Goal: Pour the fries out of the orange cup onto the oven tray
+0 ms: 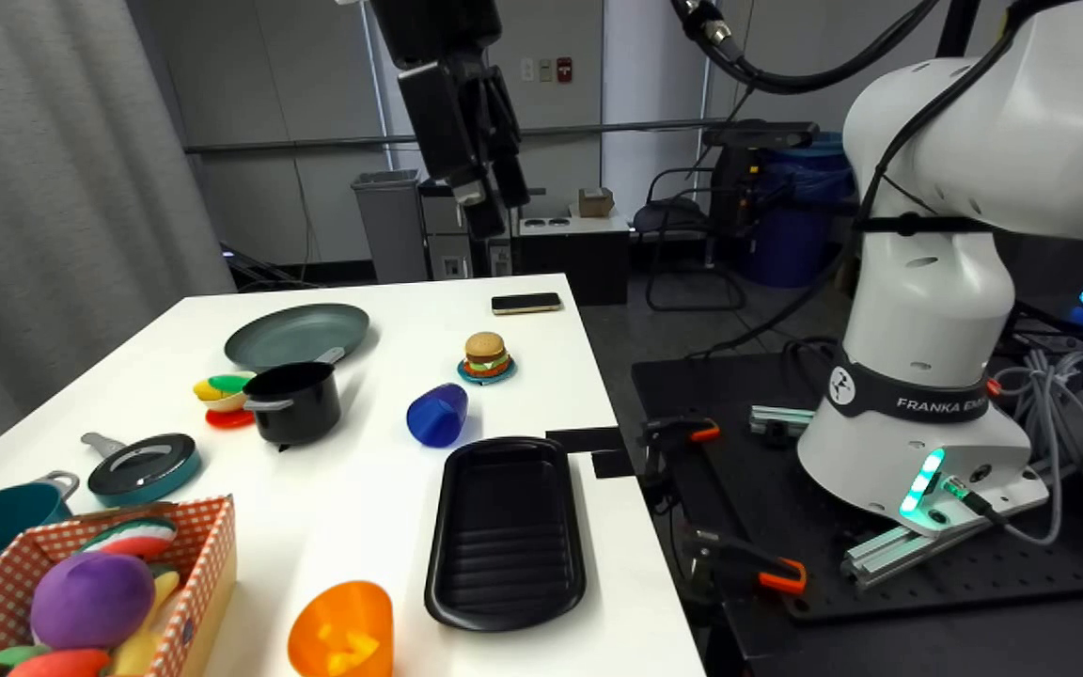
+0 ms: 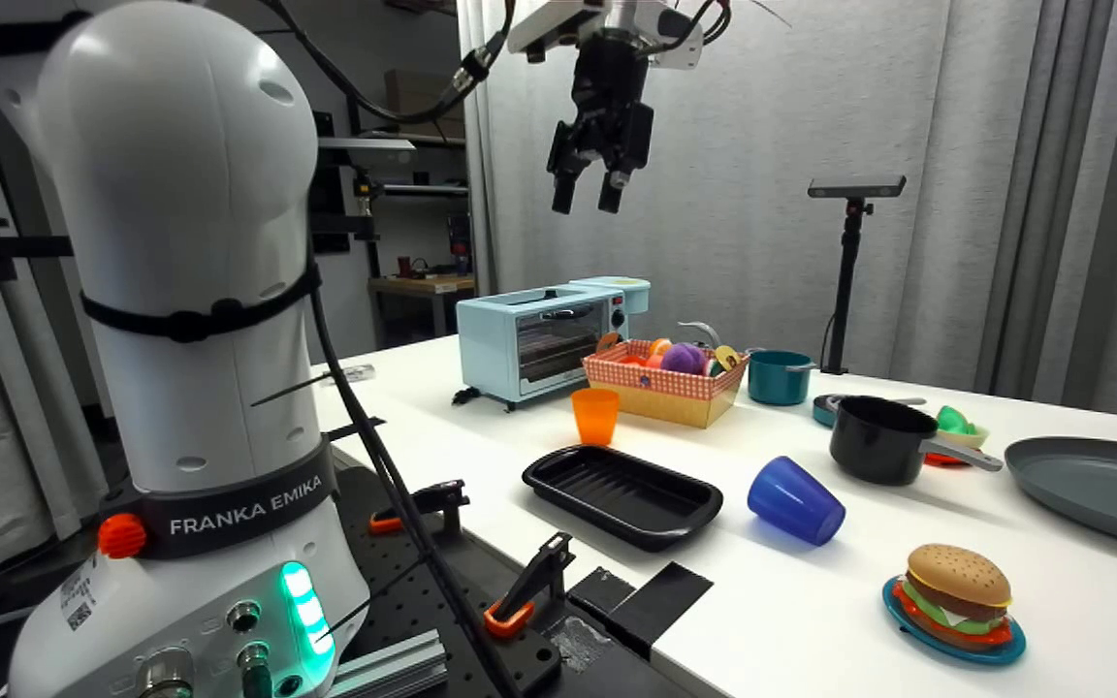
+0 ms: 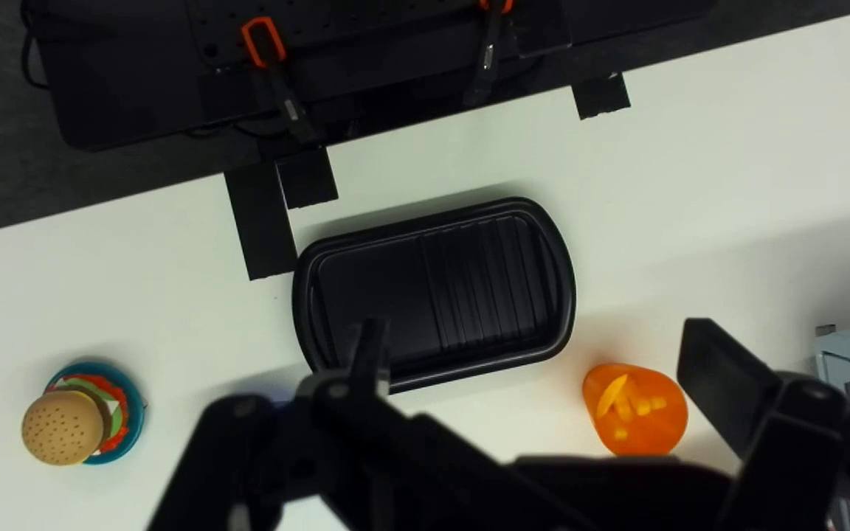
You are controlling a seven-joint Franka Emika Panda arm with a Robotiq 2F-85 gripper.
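Observation:
The orange cup (image 1: 339,606) stands upright on the white table near the short end of the oven tray. It also shows in an exterior view (image 2: 596,417) and in the wrist view (image 3: 657,428). Several yellow fries (image 3: 623,398) lie inside the cup. The black oven tray (image 1: 504,498) lies flat and holds nothing; it also shows in an exterior view (image 2: 617,490) and in the wrist view (image 3: 388,295). My gripper (image 2: 587,197) is open and empty, high above the table, apart from cup and tray. In the wrist view its fingers (image 3: 536,332) are wide apart.
A blue cup (image 2: 796,499) lies on its side by the tray. A toy burger (image 2: 958,591), black pot (image 2: 878,441), dark green plate (image 1: 297,334) and phone (image 1: 525,303) are farther along. A food basket (image 2: 665,393) and toaster oven (image 2: 491,354) stand behind the orange cup.

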